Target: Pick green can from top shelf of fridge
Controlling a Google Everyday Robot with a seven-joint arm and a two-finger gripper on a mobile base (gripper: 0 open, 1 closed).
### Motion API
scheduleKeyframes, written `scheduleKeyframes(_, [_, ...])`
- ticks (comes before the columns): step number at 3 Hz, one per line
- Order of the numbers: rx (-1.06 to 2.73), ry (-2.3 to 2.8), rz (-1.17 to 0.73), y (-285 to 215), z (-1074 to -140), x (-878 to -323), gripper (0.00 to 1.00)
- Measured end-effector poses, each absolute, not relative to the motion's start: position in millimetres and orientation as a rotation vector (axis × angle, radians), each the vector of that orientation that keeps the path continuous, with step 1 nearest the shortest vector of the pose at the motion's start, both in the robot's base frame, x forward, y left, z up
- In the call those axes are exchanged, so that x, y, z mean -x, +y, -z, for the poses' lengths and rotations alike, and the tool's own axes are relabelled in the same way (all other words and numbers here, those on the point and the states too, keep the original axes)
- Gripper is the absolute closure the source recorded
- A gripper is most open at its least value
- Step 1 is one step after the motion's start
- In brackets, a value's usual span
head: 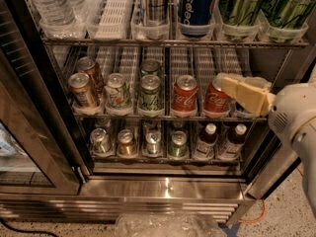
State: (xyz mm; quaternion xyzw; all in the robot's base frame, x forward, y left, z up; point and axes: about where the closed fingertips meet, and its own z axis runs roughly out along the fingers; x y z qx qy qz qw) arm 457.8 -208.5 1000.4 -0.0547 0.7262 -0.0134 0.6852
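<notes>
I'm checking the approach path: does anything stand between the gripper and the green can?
Only a shelf fitting. The gripper hangs lower, before a red cola can on the middle rack; the green can stands above on the top shelf, behind a clear front cup.

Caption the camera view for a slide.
Tool at the middle rack of the fridge, below a green can on the top shelf.
</notes>
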Motion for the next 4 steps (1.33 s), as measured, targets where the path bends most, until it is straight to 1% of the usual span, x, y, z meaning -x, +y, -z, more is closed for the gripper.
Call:
scheduleKeyframes(1, [0.086, 1.606, 0.098, -231.7, -1016.6, -469.6, 0.0])
scheduleKeyframes(2, [0.063, 1.603, 0.086, -228.8, -1023.3, -491.6, 0.0])
scheduleKeyframes(3, [0.065, 1.604, 0.086, -227.0, -1023.3, -492.6, 0.0])
scheduleKeyframes(4, [0.065, 1.604, 0.086, -227.0, -1023.3, -492.6, 0.27])
